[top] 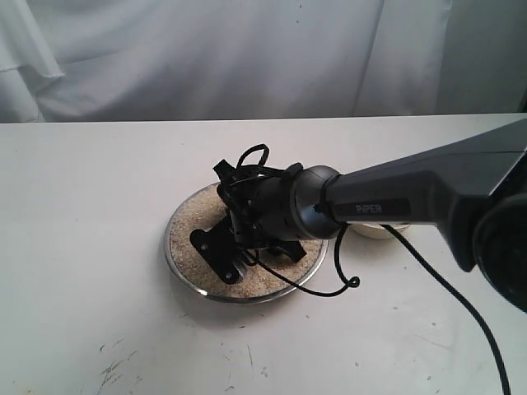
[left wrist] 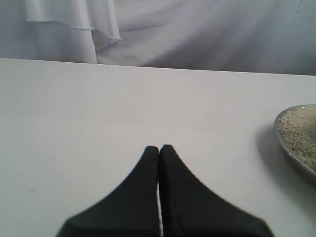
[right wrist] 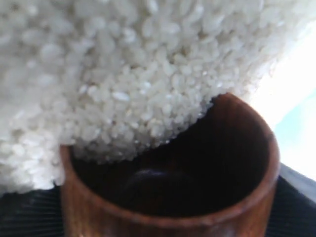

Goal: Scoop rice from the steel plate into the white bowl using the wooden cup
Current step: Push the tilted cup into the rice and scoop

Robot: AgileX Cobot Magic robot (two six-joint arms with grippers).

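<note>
The steel plate lies mid-table, covered with rice. My right gripper hangs low over the plate, shut on the wooden cup, which the arm hides in the exterior view. In the right wrist view the cup is tipped with its dark mouth against the rice, and grains press over its far rim. Behind the right arm only an edge of the white bowl shows, to the right of the plate. My left gripper is shut and empty above bare table, with the plate's rim off to one side.
The right arm and its looping cable cross the plate's right side and cover most of the bowl. White cloth hangs along the table's far edge. Dark scuff marks dot the near tabletop.
</note>
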